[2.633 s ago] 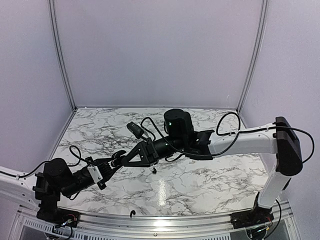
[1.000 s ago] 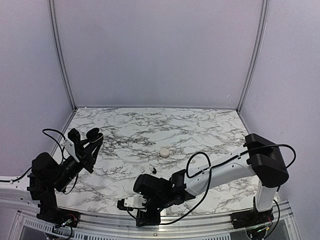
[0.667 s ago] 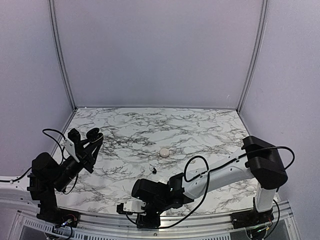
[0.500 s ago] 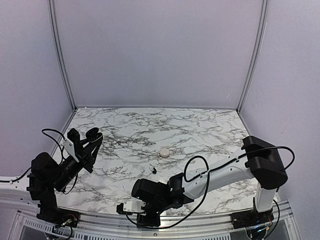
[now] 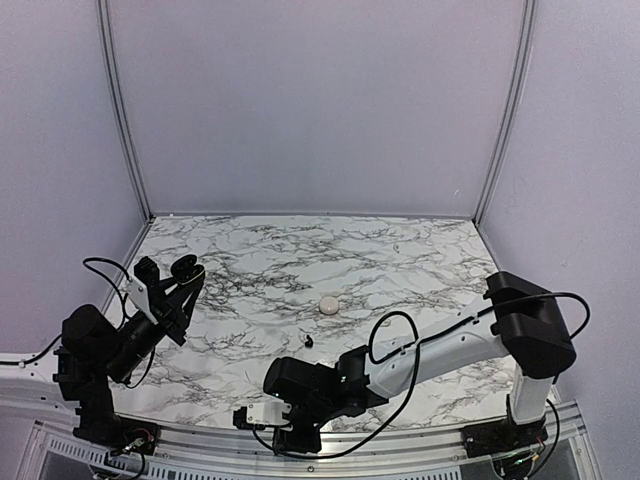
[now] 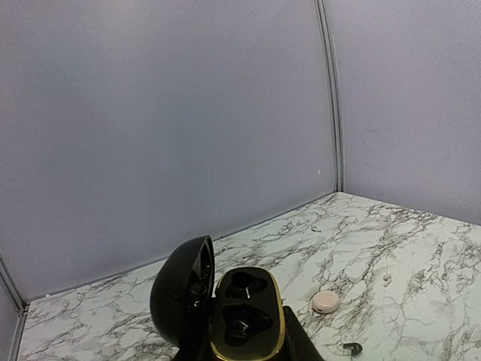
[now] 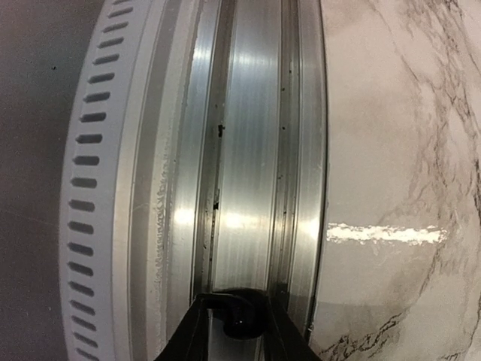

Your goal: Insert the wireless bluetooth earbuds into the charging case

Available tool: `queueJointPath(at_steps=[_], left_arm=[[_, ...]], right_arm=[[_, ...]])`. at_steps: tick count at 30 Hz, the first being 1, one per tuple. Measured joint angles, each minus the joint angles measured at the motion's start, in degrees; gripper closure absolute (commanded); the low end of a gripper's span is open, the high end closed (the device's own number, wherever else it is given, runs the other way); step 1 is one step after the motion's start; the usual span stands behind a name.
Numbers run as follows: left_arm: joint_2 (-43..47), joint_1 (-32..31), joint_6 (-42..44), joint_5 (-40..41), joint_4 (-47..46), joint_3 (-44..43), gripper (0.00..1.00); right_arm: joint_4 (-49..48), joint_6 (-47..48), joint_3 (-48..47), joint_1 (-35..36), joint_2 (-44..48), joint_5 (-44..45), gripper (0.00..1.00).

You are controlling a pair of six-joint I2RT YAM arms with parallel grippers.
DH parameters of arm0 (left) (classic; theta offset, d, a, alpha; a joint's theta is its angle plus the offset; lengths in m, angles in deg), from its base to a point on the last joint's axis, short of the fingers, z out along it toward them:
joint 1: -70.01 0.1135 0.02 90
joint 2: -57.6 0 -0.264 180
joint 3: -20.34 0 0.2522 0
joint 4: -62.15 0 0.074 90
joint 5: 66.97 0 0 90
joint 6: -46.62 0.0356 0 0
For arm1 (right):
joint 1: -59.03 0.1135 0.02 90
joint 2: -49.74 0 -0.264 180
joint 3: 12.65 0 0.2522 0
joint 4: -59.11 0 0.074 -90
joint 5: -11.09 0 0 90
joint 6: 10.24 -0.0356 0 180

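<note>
My left gripper (image 5: pixel 168 283) is raised at the left and shut on a black charging case (image 6: pixel 244 316) with a gold rim. Its lid stands open and both hollows look empty. One tiny black earbud (image 5: pixel 309 341) lies on the marble mid-table; it also shows in the left wrist view (image 6: pixel 351 347). My right gripper (image 5: pixel 268 428) points down into the aluminium rail (image 7: pixel 248 150) at the table's near edge. Its jaws stand close on either side of the second black earbud (image 7: pixel 244 323), which lies in the rail channel.
A small cream-pink pebble-like object (image 5: pixel 327 305) lies mid-table, beyond the loose earbud; it also shows in the left wrist view (image 6: pixel 325 301). The right arm (image 5: pixel 440 340) stretches low across the front of the marble table (image 5: pixel 400 260). Walls enclose three sides.
The right gripper moved well down from above the table to the front rail, then settled over the earbud there. The left arm has moved back and slightly up with the case.
</note>
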Motion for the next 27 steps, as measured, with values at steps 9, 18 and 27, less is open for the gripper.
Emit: queueJointPath(at_steps=[9,18,27], left_arm=[[-0.6,0.0,0.4,0.0,0.0,0.0,1.0],[-1.8,0.0,0.6,0.0,0.0,0.0,1.0],[-4.0,0.5,0.3,-3.1,0.0,0.0,1.0]], right_arm=[[-0.2,1.2,0.8,0.0,1.0,1.9,0.86],[1.7,2.0,1.2,-1.4,4.8,2.6,0.88],[0.8,2.6,3.9,-11.9,16.9,7.5,0.9]])
